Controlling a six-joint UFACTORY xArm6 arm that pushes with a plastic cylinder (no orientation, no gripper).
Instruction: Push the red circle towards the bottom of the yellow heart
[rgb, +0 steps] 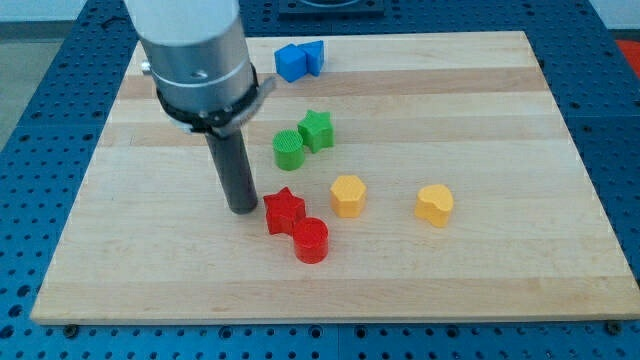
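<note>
My tip (242, 208): a plain rod with no pincer to open or shut. It stands just left of the red star (283, 210).
Red circle (311, 240): touching the star's lower right.
Yellow heart (434, 204): well to the right.
How it handles: I think it is small, light, hard and slides easily. Push its left side.
Which way: it is round, with no long side or pointing end.

Arm (195, 50) cut off at view's top
</note>
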